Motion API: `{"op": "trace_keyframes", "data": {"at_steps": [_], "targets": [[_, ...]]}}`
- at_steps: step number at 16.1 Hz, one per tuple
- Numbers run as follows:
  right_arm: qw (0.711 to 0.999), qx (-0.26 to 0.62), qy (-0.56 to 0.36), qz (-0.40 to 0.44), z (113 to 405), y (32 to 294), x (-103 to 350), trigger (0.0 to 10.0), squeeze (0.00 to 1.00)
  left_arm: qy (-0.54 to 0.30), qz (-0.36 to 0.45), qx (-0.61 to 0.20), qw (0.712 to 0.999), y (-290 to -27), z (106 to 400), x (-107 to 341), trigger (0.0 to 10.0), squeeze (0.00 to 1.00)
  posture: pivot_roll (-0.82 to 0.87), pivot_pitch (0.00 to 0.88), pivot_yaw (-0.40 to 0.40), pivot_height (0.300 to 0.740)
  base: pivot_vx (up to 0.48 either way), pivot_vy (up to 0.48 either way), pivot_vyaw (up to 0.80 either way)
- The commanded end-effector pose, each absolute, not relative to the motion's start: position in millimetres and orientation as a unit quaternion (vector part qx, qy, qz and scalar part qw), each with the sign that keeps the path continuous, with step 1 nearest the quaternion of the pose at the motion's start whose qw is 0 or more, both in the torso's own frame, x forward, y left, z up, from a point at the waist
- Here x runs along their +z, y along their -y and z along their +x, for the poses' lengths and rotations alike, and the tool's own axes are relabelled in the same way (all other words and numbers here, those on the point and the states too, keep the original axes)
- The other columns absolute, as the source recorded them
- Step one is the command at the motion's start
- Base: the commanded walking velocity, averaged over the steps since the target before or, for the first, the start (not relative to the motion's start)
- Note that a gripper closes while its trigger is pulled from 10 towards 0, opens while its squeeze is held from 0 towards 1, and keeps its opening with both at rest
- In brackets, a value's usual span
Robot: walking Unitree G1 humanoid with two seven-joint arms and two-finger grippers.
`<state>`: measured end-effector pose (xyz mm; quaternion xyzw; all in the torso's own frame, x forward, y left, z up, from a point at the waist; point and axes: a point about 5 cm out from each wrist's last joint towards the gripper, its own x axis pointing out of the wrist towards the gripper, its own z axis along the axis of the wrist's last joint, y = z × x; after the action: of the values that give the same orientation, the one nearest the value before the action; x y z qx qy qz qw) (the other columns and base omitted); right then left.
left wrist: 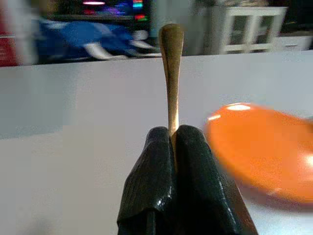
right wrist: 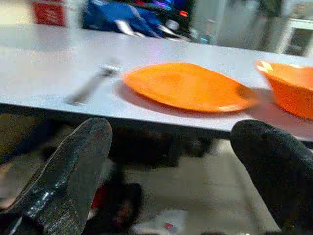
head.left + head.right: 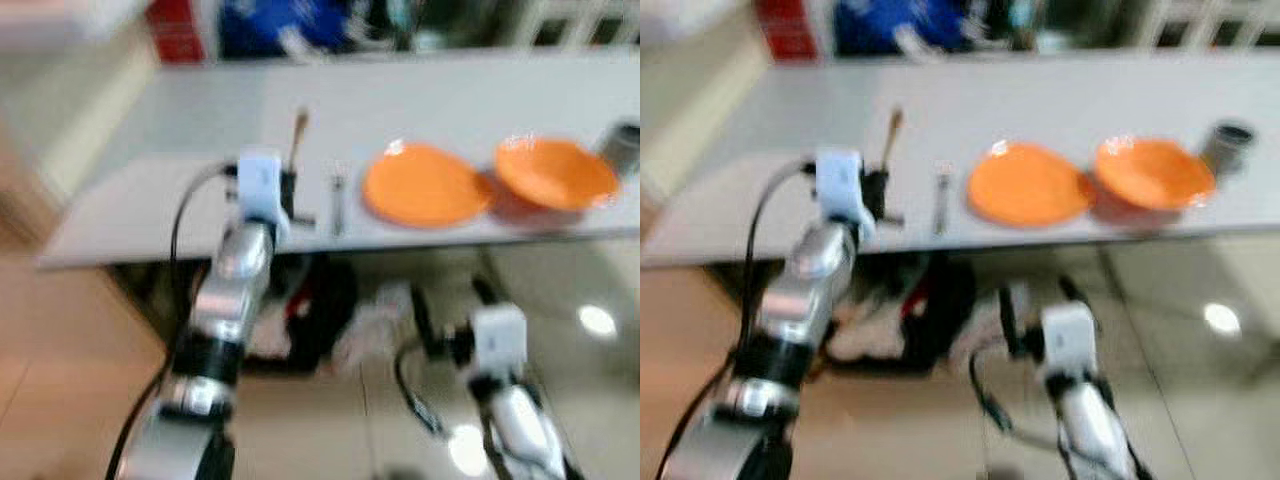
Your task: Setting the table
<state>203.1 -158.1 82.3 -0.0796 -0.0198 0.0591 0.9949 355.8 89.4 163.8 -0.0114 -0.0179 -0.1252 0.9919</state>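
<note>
Left tool (image 1: 173,147) clamped on golden utensil (image 1: 171,73) above counter (image 3: 150,190), left of fork (image 3: 337,200); right tool (image 2: 171,161) apart, in front of counter edge.

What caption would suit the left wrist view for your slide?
Left gripper shut on a golden utensil handle above the white table, beside an orange plate.

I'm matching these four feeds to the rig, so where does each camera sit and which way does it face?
Left eye view: on the head, looking forward and down at the table; both silver arms show.
Right eye view: same head camera, same scene; right gripper is in front of the table edge.
Left wrist view: along the left gripper, shut on a golden utensil.
Right wrist view: between open fingers, from in front of the table edge.
Shared: all four show the orange plate.
</note>
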Motion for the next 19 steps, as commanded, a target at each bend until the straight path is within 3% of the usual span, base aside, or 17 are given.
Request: {"op": "trace_keyframes", "data": {"at_steps": [1, 4, 8, 14, 19], "targets": [[0.995, 0.049, 0.021, -0.084, 203, 163, 85, 10.0, 0.00, 0.017, -0.006, -0.143, 0.990, -78, 355, 166, 0.0, 0.00, -0.17, 0.000, 0.048, 0.736, 0.480, 0.000, 0.00], [0.995, 0.050, 0.019, -0.083, 202, 163, 84, 10.0, 0.00, 0.027, 0.003, -0.159, 0.987, -71, 353, 168, 0.0, 0.00, -0.16, 0.000, 0.047, 0.736, 0.480, 0.000, 0.00], [0.995, 0.049, 0.017, -0.082, 201, 162, 84, 10.0, 0.00, 0.031, -0.001, -0.167, 0.985, -66, 352, 170, 0.0, 0.00, -0.17, 0.000, 0.054, 0.736, 0.000, 0.000, 0.00], [0.995, 0.047, 0.016, -0.082, 199, 162, 85, 10.0, 0.00, 0.024, -0.008, -0.156, 0.987, -68, 353, 169, 0.0, 0.00, -0.17, 0.001, 0.056, 0.736, 0.138, -0.411, 0.00], [0.995, 0.050, 0.014, -0.082, 199, 162, 84, 10.0, 0.00, -0.001, 0.001, -0.131, 0.991, -73, 357, 164, 0.0, 0.00, -0.17, 0.005, 0.052, 0.736, 0.000, 0.000, 0.00]]}}
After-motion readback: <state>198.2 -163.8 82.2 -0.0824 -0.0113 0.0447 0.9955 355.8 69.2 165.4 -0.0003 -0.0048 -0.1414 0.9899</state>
